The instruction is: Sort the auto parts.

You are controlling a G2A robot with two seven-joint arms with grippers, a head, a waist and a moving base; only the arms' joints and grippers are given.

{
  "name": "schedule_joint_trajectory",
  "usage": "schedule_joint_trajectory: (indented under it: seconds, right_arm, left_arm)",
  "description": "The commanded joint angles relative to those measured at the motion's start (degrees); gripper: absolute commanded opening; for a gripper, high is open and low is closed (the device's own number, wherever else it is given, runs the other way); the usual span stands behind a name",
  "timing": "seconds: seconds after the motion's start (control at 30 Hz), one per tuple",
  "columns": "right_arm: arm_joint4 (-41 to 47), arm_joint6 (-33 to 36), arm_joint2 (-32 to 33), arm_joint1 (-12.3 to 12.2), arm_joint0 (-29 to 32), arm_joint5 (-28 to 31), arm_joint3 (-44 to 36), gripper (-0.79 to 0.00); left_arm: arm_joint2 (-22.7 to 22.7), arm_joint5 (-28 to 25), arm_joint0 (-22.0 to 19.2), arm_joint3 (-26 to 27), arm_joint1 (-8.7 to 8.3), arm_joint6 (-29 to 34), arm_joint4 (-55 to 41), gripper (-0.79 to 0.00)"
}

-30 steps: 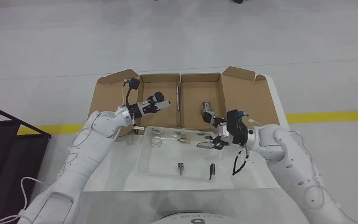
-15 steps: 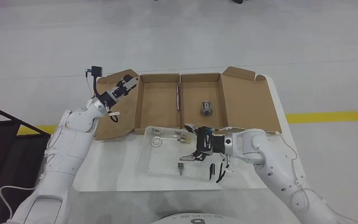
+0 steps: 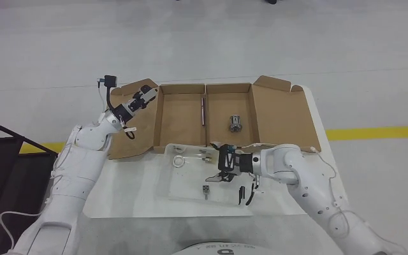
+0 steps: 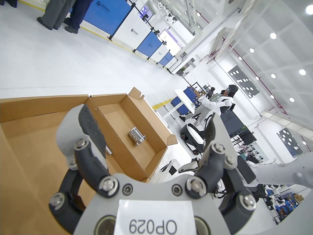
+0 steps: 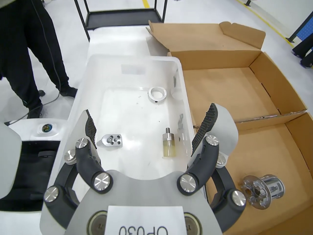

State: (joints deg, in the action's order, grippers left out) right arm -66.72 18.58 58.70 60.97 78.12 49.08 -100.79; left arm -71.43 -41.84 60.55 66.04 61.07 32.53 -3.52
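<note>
A clear plastic tray (image 3: 185, 191) at the table's front holds a metal ring (image 5: 157, 93), a small drilled plate (image 5: 112, 140), a short cylinder with a yellowish body (image 5: 168, 145) and a slim dark part (image 3: 241, 193). My right gripper (image 3: 215, 173) hangs open over the tray's right half, with the cylinder and plate below its fingers (image 5: 89, 127). Behind the tray lies an open cardboard box (image 3: 205, 95). Its left bay holds a thin rod (image 3: 203, 110), its right bay a toothed metal hub (image 3: 235, 122). My left gripper (image 3: 148, 95) is open and empty above the box's left flap.
The box flaps (image 3: 280, 108) spread out to both sides and stand up a little. A black rack (image 3: 13, 166) stands off the table's left side. Bare white tabletop (image 3: 134, 185) lies left of the tray.
My left arm swung from over the box's left bay out to the left flap. My right arm moved left from the table's right side to over the tray.
</note>
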Motion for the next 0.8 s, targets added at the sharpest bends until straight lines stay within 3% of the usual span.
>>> schedule_joint_trajectory:
  seconds: [0.0,0.33,0.5,0.77]
  right_arm:
    - [-0.09,0.72,-0.42,-0.01,-0.35,0.42,0.29,0.0]
    - [-4.4,4.86,-2.88,-0.31,-1.24,3.07,0.4,0.0]
    - [-6.56,7.07,-4.18,-0.35,-1.48,2.24,0.56,-0.086]
    - [-10.56,12.92,-9.88,0.54,-2.82,-0.65,2.23,-0.062]
  left_arm:
    - [0.0,0.0,0.0,0.0,0.0,0.0,0.0,0.0]
    - [0.0,0.0,0.0,0.0,0.0,0.0,0.0,0.0]
    - [0.0,0.0,0.0,0.0,0.0,0.0,0.0,0.0]
    - [0.0,0.0,0.0,0.0,0.0,0.0,0.0,0.0]
